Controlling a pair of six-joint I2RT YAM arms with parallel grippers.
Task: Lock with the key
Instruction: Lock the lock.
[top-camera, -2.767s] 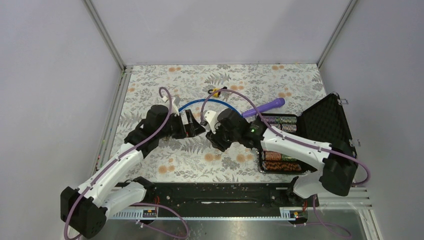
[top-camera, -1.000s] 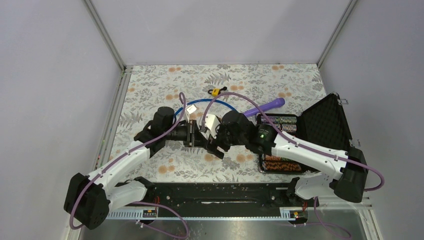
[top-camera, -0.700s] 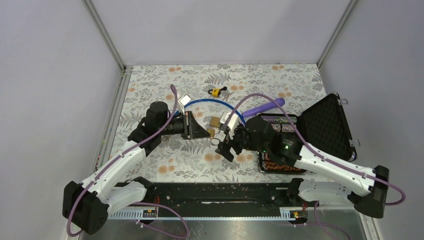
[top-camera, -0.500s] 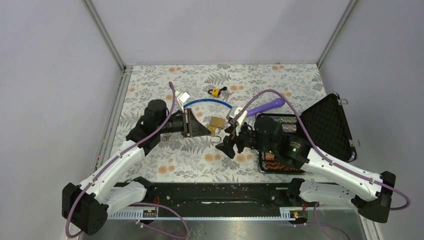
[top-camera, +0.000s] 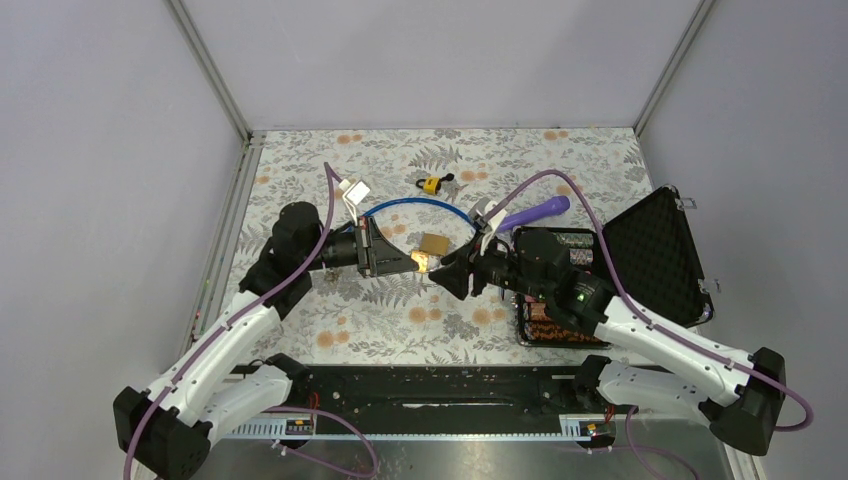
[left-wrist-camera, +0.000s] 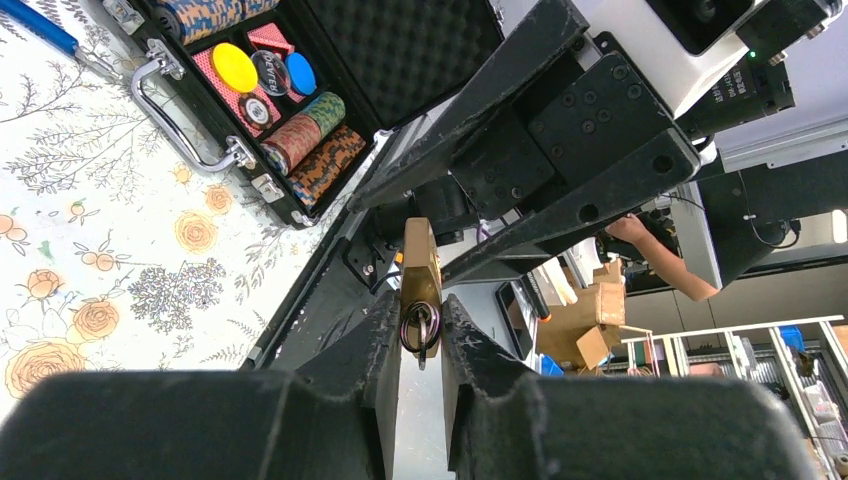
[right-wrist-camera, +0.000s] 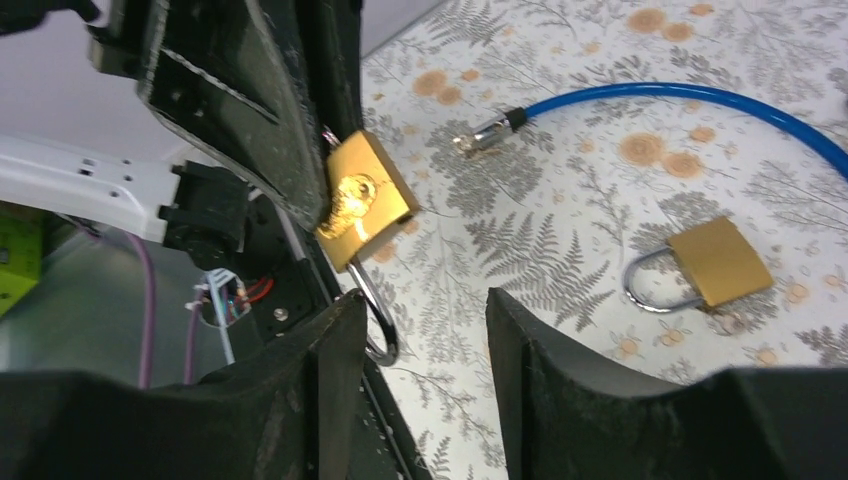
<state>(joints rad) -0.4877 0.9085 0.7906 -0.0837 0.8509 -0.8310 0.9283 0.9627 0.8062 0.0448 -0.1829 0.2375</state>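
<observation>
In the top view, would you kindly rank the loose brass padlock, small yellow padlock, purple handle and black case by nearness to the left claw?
1. Loose brass padlock, mid-table.
2. Small yellow padlock, farther back.
3. Purple handle, back right.
4. Black case, far right.

Brass padlock (right-wrist-camera: 365, 200) is off the table (top-camera: 350, 320), clamped by the left gripper (top-camera: 418, 262) in the gap between the two arms. In the right wrist view the body is tilted, broad face to camera. There's a shiny irregular lump (right-wrist-camera: 350, 195) mid-face; can't tell if it's a key or the keyway. Steel shackle (right-wrist-camera: 378, 325) hooks down from the lower end. Only one leg shows, so latched or not is unclear. In the left wrist view the body is edge-on, with a small metal ring (left-wrist-camera: 420, 325) at its near end.
</observation>
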